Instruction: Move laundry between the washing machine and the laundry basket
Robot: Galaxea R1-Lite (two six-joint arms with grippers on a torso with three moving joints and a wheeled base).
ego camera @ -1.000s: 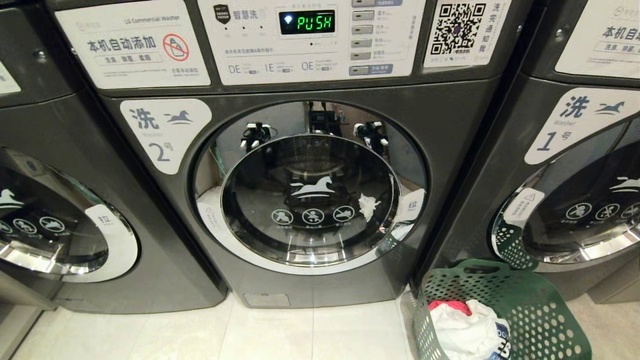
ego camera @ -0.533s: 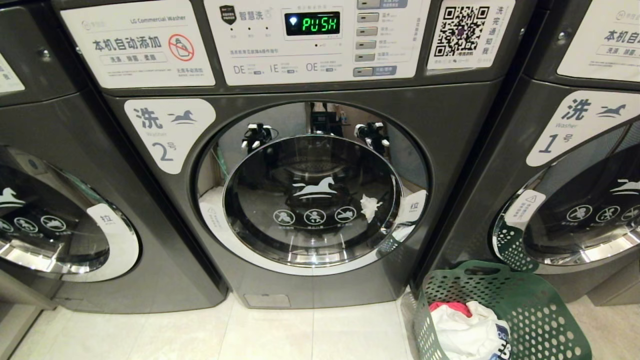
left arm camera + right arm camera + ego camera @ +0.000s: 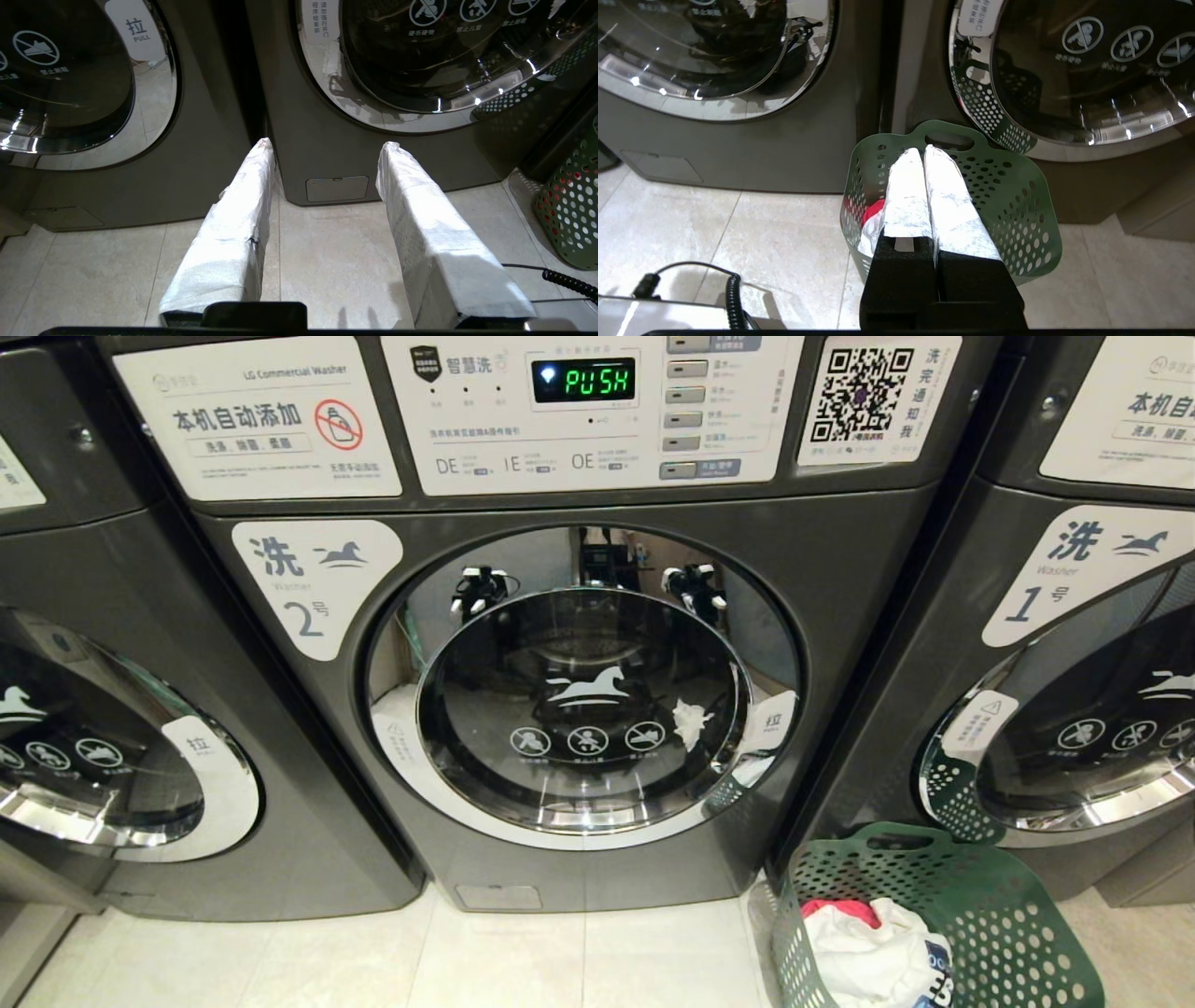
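We face the washer, a dark grey front-loader with its round glass door closed. Its white label carries 洗, a horse, "Washer" and 2号. On the panel above, the green display reads PUSH, beside a shield logo with 智慧洗. To the left a sticker says "LG Commercial Washer" and 本机自动添加, with a red crossed-out bottle sign. To the right sits a QR code with 洗完通知我 down its side. The door bears a white horse and three round prohibition signs; a tab at its right edge reads 拉. A like machine on the right is marked 洗 and 1号; another stands on the left, its tab reading 拉 PULL in the left wrist view.

The basket — dark green, perforated, with a cut-out handle — stands on the pale tiled floor at the washer's lower right corner, in front of machine 1. The laundry lies inside it: a white garment on top, a red one showing behind it, and a piece with dark print at the edge.

Neither arm shows in the head view. The left gripper points towards the washers from well back, its white-wrapped fingers standing well apart with nothing between them. The right gripper is held back too — its wrapped fingers pressed together, empty.
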